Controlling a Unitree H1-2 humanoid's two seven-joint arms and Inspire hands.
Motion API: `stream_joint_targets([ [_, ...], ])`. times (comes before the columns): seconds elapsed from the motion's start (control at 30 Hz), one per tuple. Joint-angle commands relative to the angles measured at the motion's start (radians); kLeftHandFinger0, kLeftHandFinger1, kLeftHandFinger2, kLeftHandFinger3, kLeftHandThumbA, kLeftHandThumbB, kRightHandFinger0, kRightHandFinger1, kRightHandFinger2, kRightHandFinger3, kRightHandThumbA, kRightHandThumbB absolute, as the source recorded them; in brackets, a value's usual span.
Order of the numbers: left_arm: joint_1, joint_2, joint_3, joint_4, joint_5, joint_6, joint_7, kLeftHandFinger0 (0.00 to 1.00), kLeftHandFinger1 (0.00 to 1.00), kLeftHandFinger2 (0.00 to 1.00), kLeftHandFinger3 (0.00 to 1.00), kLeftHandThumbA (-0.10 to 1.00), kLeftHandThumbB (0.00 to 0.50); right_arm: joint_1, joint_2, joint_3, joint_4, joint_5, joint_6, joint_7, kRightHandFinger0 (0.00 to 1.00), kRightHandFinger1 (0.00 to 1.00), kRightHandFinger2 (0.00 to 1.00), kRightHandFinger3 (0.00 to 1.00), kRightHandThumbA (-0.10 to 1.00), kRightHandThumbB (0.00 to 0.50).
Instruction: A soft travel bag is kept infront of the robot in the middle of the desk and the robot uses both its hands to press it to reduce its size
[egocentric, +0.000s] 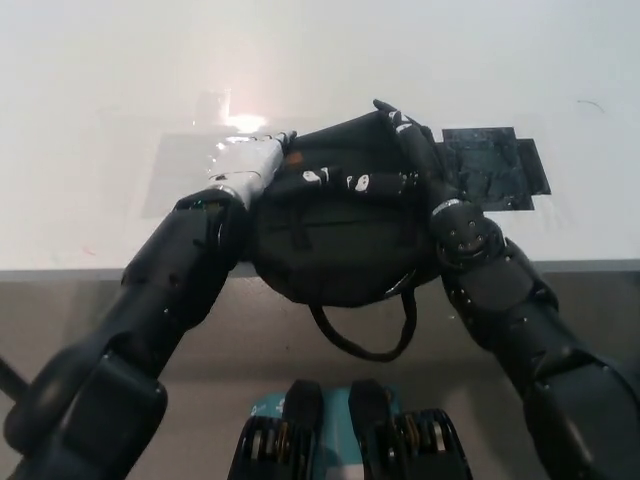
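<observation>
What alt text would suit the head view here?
Both robot hands press on a black soft travel bag at the white desk's near edge: the white left hand at its left, the black right hand at its right. A strap loop hangs over the edge.

Black travel bag (340, 240) at desk (100, 120) edge — left hand (245, 165), right hand (400, 150) on top

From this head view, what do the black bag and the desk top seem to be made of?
The travel bag looks like soft black woven fabric, matte: it bulges and folds under the left hand and right hand, and its strap loop hangs limp over the edge. The desk looks like a hard, smooth white surface, perhaps laminate, since a light glare shows on it.
</observation>
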Motion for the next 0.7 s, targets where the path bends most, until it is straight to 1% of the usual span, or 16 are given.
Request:
stream_joint_targets([
  [0.0, 0.045, -0.011, 0.007, 0.067, -0.038, -0.044, 0.049, 1.00, 1.00, 1.00, 1.00, 1.00, 0.013, 0.035, 0.015, -0.009, 0.068, 0.031, -0.030, -0.019, 1.00, 1.00, 1.00, 1.00, 1.00, 0.273],
  [0.07, 0.093, -0.012, -0.008, 0.085, -0.027, -0.056, 0.065, 1.00, 1.00, 1.00, 1.00, 1.00, 0.014, 0.069, 0.019, 0.008, 0.078, 0.015, -0.048, -0.030, 1.00, 1.00, 1.00, 1.00, 1.00, 0.288],
  [0.1, 0.104, -0.017, -0.009, 0.097, -0.027, -0.061, 0.081, 1.00, 1.00, 1.00, 1.00, 1.00, 0.015, 0.077, 0.015, 0.010, 0.082, 0.014, -0.061, -0.032, 1.00, 1.00, 1.00, 1.00, 1.00, 0.269],
  [0.2, 0.122, -0.024, -0.009, 0.104, -0.031, -0.053, 0.089, 1.00, 1.00, 1.00, 1.00, 1.00, 0.027, 0.094, 0.015, 0.024, 0.085, 0.002, -0.075, -0.049, 1.00, 1.00, 1.00, 1.00, 1.00, 0.270],
  [0.37, 0.151, -0.034, -0.013, 0.117, -0.033, -0.081, 0.126, 1.00, 1.00, 1.00, 1.00, 1.00, 0.010, 0.108, 0.019, 0.021, 0.091, 0.015, -0.082, -0.055, 1.00, 1.00, 1.00, 1.00, 1.00, 0.253],
  [0.57, 0.157, -0.040, -0.026, 0.124, -0.029, -0.094, 0.132, 1.00, 1.00, 1.00, 1.00, 1.00, 0.032, 0.115, 0.021, 0.042, 0.096, -0.001, -0.079, -0.072, 1.00, 1.00, 1.00, 1.00, 1.00, 0.212],
  [0.6, 0.151, -0.043, -0.032, 0.130, -0.025, -0.094, 0.136, 1.00, 1.00, 1.00, 1.00, 1.00, 0.043, 0.110, 0.018, 0.044, 0.100, 0.000, -0.076, -0.076, 1.00, 1.00, 1.00, 1.00, 1.00, 0.208],
  [0.63, 0.152, -0.046, -0.035, 0.134, -0.024, -0.092, 0.141, 1.00, 1.00, 1.00, 1.00, 1.00, 0.056, 0.110, 0.019, 0.047, 0.102, -0.001, -0.072, -0.081, 1.00, 1.00, 1.00, 1.00, 1.00, 0.206],
  [0.67, 0.152, -0.047, -0.038, 0.135, -0.024, -0.093, 0.145, 1.00, 1.00, 1.00, 1.00, 1.00, 0.066, 0.111, 0.019, 0.050, 0.103, -0.002, -0.072, -0.085, 1.00, 1.00, 1.00, 1.00, 1.00, 0.216],
])
